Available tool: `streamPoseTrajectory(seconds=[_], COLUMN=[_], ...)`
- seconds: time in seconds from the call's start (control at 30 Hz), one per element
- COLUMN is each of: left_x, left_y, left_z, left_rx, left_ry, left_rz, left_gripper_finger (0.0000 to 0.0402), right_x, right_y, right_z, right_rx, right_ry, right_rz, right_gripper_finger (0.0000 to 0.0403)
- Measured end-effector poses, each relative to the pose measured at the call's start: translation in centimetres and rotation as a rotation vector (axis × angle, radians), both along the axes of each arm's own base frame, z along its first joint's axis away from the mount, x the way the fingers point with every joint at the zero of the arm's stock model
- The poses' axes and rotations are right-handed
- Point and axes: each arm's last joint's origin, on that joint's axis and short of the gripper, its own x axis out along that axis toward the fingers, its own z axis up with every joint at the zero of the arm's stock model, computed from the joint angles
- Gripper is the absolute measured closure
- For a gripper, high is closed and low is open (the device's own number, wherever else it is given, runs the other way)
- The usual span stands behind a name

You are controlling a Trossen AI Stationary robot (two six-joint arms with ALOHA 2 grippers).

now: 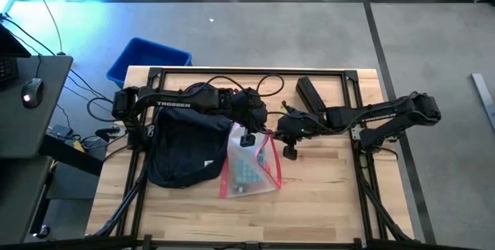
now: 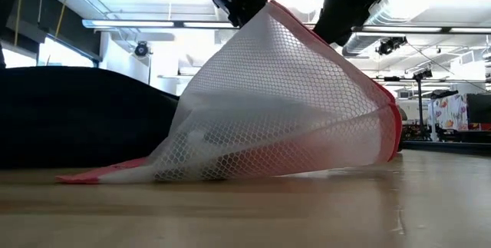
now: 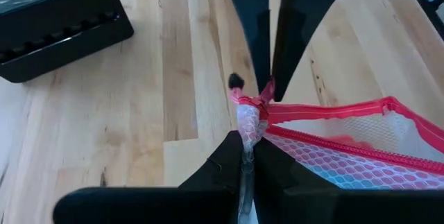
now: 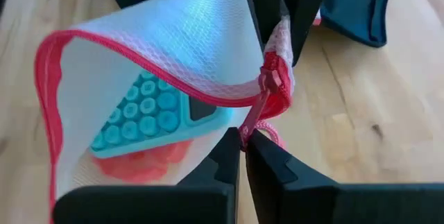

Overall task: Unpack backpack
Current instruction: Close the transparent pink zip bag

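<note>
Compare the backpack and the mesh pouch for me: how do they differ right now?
The backpack is dark navy, opaque and ungripped; the mesh pouch is white with red trim, see-through, showing a teal calculator. The pouch is lifted at one corner, where the left gripper pinches its mesh and the right gripper its zipper pull. Both rest on the table.

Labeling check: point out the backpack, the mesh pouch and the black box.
backpack (image 1: 179, 151), high view, middle of the dark fabric body.
mesh pouch (image 2: 284, 110), low view, centre of the white netting.
black box (image 3: 59, 30), left wrist view, its side.
</note>
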Motion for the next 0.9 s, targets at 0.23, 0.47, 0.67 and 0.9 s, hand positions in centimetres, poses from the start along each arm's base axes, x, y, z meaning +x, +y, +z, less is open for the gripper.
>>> streamPoseTrajectory(seconds=[0.23, 0.47, 0.67, 0.9], left_x=[-0.1, -0.1, -0.1, -0.4], left_y=[0.3, 0.1, -0.2, -0.5], left_z=[-0.1, 0.0, 0.0, 0.6], left_rx=[0.053, 0.048, 0.027, -0.009], left_ry=[0.011, 0.010, 0.016, 0.005], left_rz=[0.058, 0.044, 0.043, 0.063], left_gripper_finger=[0.0401, 0.0401, 0.0401, 0.0401], right_x=[0.8, 1.5, 0.2, -1.0], right_y=[0.9, 2.7, 2.5, 1.9], right_z=[-2.2, -3.7, -0.7, 0.8], right_rx=[0.063, 0.097, 0.084, 0.084], right_ry=[0.103, 0.137, 0.002, -0.050], right_rz=[0.001, 0.002, -0.075, -0.220], right_gripper_finger=[0.0403, 0.0402, 0.0402, 0.0393])
